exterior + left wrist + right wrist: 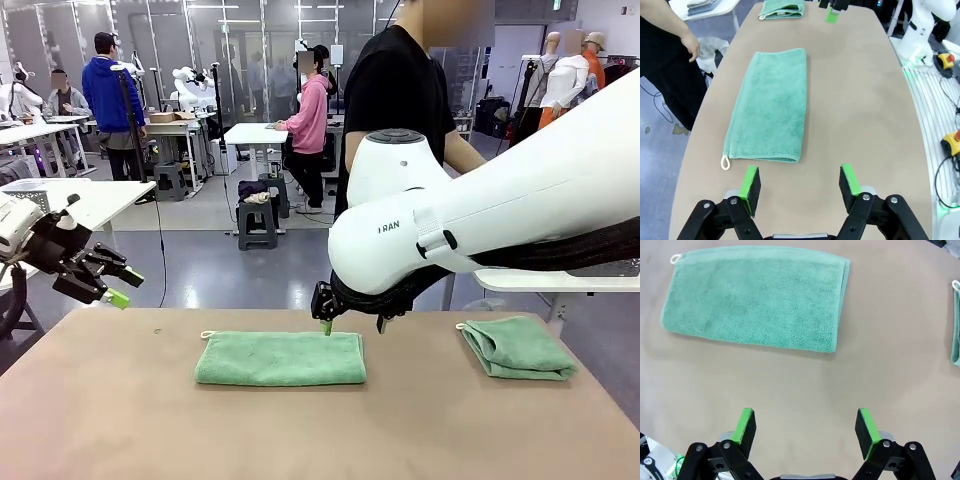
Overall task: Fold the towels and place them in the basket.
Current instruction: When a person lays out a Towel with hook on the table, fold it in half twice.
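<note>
A mint-green middle towel (pixel 280 358) lies folded into a long flat rectangle at the centre of the tan surface (pixel 120 420). In the front view its white loop (pixel 207 334) sits at its far left corner. A second towel (pixel 518 348), folded smaller and slightly rumpled, rests well apart from it on the right side of the surface. The right claw (pixel 805 421) hangs above bare surface beside the middle towel's long edge, with its jaws spread wide and nothing between them. The left claw (pixel 800 174) is raised near the left end of the surface and points toward the towel's looped short edge, its jaws also apart and empty. A person (pixel 392 90) in a black top stands at the far side.
</note>
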`<state>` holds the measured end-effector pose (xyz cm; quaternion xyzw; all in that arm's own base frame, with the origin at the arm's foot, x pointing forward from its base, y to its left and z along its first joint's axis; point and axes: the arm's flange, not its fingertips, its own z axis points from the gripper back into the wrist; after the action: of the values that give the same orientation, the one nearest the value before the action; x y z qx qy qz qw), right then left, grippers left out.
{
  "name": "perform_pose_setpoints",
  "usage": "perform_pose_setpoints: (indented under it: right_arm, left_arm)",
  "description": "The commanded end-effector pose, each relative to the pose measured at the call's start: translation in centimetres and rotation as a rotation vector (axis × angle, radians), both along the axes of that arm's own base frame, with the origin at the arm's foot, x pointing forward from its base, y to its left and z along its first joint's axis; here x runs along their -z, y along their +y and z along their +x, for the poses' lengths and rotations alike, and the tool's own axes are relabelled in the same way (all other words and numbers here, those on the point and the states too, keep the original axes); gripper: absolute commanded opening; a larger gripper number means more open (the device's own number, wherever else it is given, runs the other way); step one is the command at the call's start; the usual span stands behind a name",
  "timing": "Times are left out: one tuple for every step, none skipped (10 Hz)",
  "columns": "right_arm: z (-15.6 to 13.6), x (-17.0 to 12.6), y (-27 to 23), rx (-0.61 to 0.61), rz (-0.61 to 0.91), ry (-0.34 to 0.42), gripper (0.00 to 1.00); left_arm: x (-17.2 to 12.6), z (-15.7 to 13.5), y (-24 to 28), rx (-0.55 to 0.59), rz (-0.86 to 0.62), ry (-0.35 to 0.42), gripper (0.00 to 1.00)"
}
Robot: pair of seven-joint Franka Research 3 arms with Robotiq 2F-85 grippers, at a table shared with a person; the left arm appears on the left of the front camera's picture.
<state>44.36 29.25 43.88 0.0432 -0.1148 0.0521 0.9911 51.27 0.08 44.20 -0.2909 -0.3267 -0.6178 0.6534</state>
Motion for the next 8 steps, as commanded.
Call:
perform_pose_setpoints:
  right_arm:
    - [1.2, 0.1, 0.6, -0.007, -0.007, 0.018, 1.0]
    - [0.0, 0.0, 0.0, 0.0, 0.0, 0.0, 1.0]
    - [0.0, 0.0, 0.0, 0.0, 0.0, 0.0, 1.0]
    - [0.0, 0.0, 0.0, 0.0, 0.0, 0.0, 1.0]
    - [0.0, 0.0, 0.0, 0.0, 0.0, 0.0, 1.0]
    - [0.0, 0.0, 0.0, 0.0, 0.0, 0.0, 1.0]
    - [0.3, 0.1, 0.1, 0.0, 0.001, 0.005, 1.0]
    - [1.4, 0.8, 0.2, 0.039, -0.03, -0.022, 1.0]
  left_arm:
    - [0.3, 0.0, 0.0, -0.003, -0.036, -0.018, 0.8]
    - [0.0, 0.0, 0.0, 0.0, 0.0, 0.0, 0.8]
    - [0.0, 0.0, 0.0, 0.0, 0.0, 0.0, 0.8]
    - [0.0, 0.0, 0.0, 0.0, 0.0, 0.0, 0.8]
    - [0.0, 0.0, 0.0, 0.0, 0.0, 0.0, 0.8]
    - [0.0, 0.0, 0.0, 0.0, 0.0, 0.0, 0.8]
    - [0.0, 0.0, 0.0, 0.0, 0.0, 0.0, 0.8]
    - [0.0, 0.0, 0.0, 0.0, 0.0, 0.0, 0.8]
